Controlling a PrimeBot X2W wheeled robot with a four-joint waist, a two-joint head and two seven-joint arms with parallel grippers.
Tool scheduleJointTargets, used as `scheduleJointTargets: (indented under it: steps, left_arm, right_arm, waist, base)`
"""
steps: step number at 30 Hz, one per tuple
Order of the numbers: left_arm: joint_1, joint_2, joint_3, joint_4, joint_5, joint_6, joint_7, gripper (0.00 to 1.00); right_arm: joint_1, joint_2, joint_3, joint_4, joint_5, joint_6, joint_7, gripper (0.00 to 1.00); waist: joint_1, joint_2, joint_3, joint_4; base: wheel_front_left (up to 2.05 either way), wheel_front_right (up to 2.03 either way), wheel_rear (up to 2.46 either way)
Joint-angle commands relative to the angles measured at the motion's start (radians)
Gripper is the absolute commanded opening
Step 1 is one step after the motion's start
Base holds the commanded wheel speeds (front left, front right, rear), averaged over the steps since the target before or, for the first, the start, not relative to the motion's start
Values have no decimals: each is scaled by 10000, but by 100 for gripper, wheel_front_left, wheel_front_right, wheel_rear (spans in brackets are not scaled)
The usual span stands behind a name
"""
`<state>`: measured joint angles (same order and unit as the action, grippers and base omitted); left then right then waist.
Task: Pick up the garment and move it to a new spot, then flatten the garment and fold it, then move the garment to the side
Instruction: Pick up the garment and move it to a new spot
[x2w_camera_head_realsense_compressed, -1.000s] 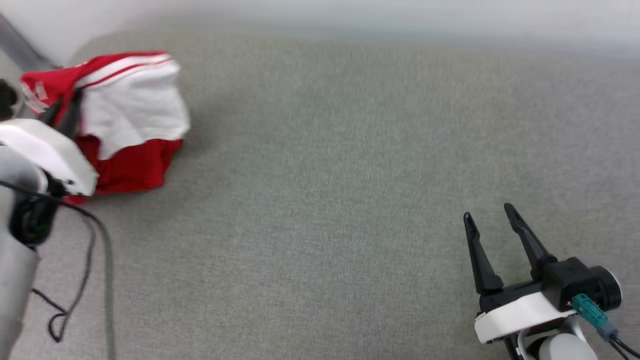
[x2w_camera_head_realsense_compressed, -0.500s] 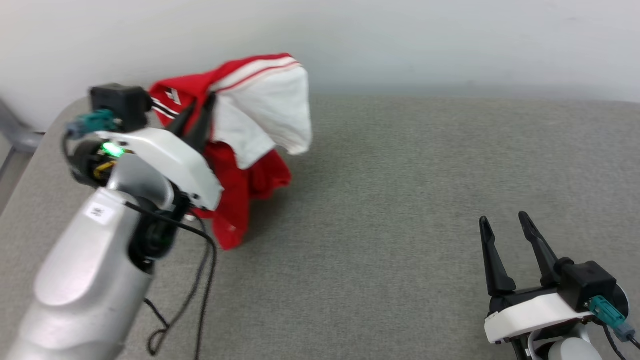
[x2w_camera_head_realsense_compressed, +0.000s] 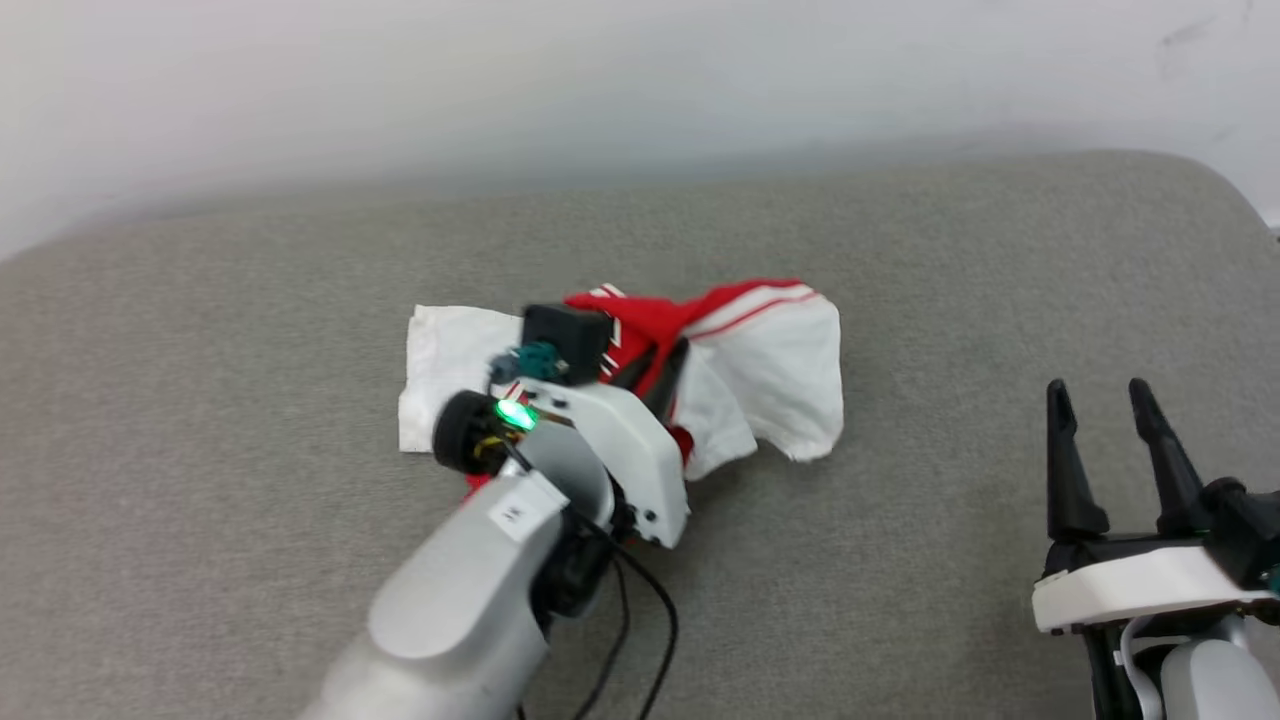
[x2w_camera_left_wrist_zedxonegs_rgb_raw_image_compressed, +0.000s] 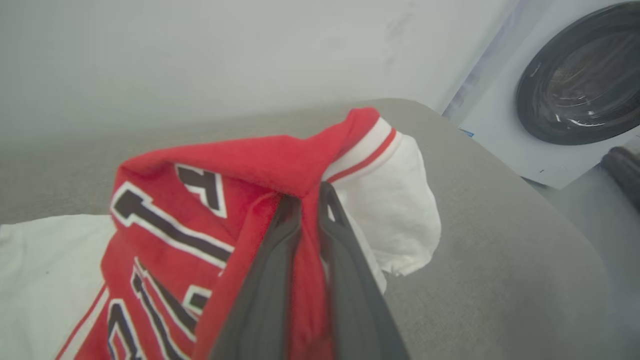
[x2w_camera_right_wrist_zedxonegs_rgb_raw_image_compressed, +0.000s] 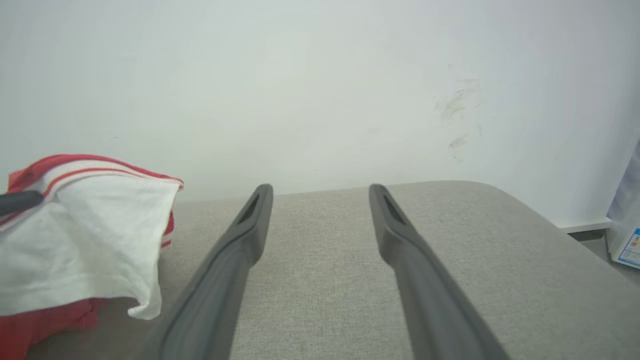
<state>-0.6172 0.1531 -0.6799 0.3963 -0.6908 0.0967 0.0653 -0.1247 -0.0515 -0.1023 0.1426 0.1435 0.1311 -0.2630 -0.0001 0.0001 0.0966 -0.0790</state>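
Note:
The garment (x2w_camera_head_realsense_compressed: 770, 370), a red jersey T-shirt with white sleeves and striped trim, is bunched at the middle of the grey padded table (x2w_camera_head_realsense_compressed: 900, 560). My left gripper (x2w_camera_head_realsense_compressed: 662, 362) is shut on a red fold by the shoulder seam and holds it raised. In the left wrist view the fingers (x2w_camera_left_wrist_zedxonegs_rgb_raw_image_compressed: 280, 260) pinch red cloth, with the garment's (x2w_camera_left_wrist_zedxonegs_rgb_raw_image_compressed: 200, 200) navy white-edged letters to the left. One white sleeve (x2w_camera_head_realsense_compressed: 440, 365) lies flat; the other hangs at the right. My right gripper (x2w_camera_head_realsense_compressed: 1098, 395) stands open over bare table at the lower right; in its wrist view it (x2w_camera_right_wrist_zedxonegs_rgb_raw_image_compressed: 321, 192) holds nothing, and the garment (x2w_camera_right_wrist_zedxonegs_rgb_raw_image_compressed: 85, 235) is at the left.
A pale wall runs behind the table's far edge. The table's rounded right corner (x2w_camera_head_realsense_compressed: 1210, 190) is near my right gripper. A front-loading washing machine (x2w_camera_left_wrist_zedxonegs_rgb_raw_image_compressed: 580, 75) stands beyond that corner. A black cable (x2w_camera_head_realsense_compressed: 650, 620) hangs from my left arm.
The head camera has turned. My left gripper has carried the garment from the table's far left to its middle, nearer the right gripper, and one sleeve now rests on the table.

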Motion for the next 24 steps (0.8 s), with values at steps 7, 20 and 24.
scheduleJointTargets:
  steps: [7,20,24]
  left_arm:
    - [-351,-810,-959,1734,358,-370,-361,100]
    - [-1194,-715,-777,2650,192,-846,-2101,100]
    - [-1202,-73,-603,2460,560,-684,-2817,100]
  right_arm:
    - [-256,19,0,-69,179,-7,-28,100]
    - [91,19,80,196,-76,-7,-28,100]
    - [248,17,274,304,445,-7,-28,100]
  waist:
    - [1,-1,656,-807]
    - [1,-1,83,-253]
    - [1,-1,-232,163]
  base:
    - [0,0,0]
    - [0,0,0]
    - [0,0,0]
